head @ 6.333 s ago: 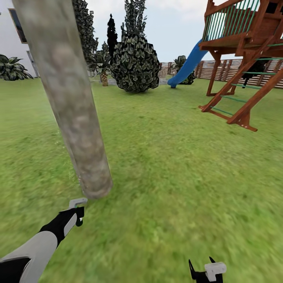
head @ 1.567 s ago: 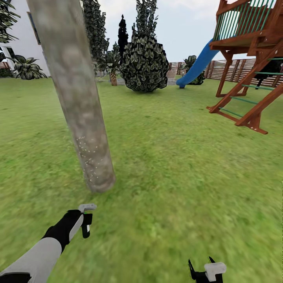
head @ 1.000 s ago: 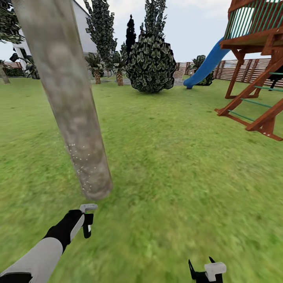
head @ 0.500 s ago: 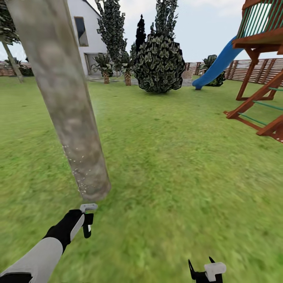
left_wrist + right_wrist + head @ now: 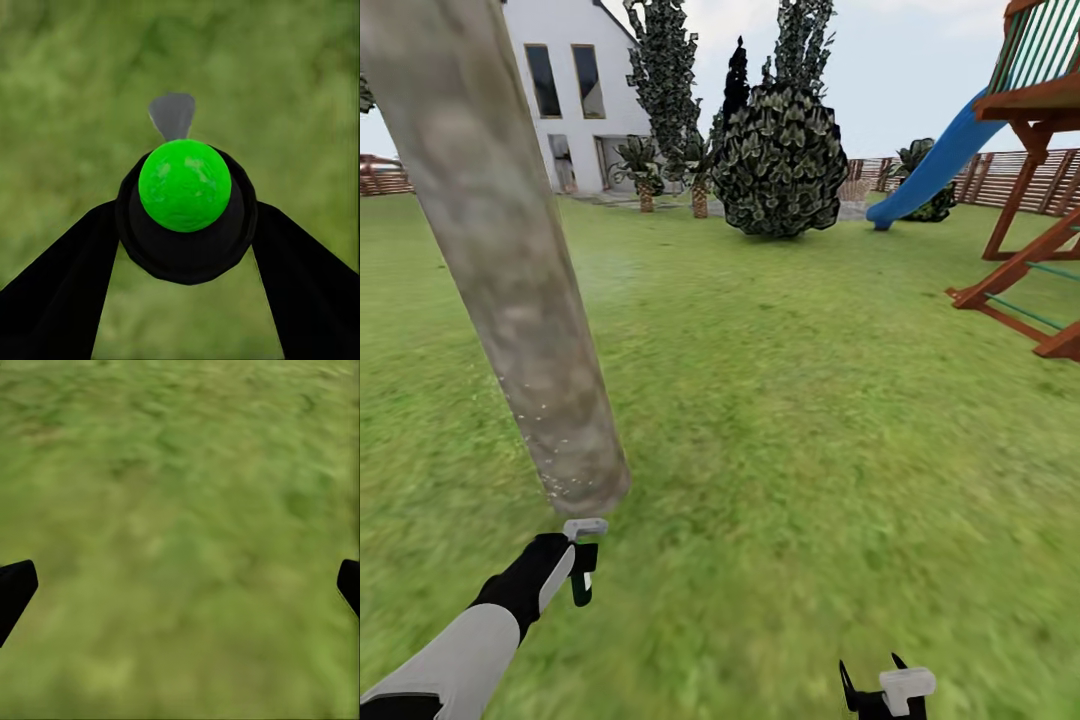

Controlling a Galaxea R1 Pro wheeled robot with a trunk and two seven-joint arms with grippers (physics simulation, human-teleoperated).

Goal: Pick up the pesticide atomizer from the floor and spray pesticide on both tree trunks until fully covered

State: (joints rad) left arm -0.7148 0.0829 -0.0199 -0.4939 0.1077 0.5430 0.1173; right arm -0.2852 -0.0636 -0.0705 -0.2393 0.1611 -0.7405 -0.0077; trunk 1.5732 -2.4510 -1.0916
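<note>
The pesticide atomizer (image 5: 582, 560) is being held by the left gripper (image 5: 560, 562) at the near left, just short of the foot of the tree trunk (image 5: 500, 260); in the left wrist view the two black fingers (image 5: 64, 292) are being pressed against the atomizer's dark body on both sides, under its green cap. The trunk is being shown leaning, thick and mottled beige-grey, rising from the grass floor (image 5: 810, 420). Whitish specks of pesticide (image 5: 545, 450) are being seen scattered over the trunk's lower part. The right gripper (image 5: 180, 585) is being kept apart and empty over bare grass. Far off, a white house (image 5: 565, 95), a dark bush (image 5: 780, 165) and a blue slide (image 5: 935, 170) are being seen.
</note>
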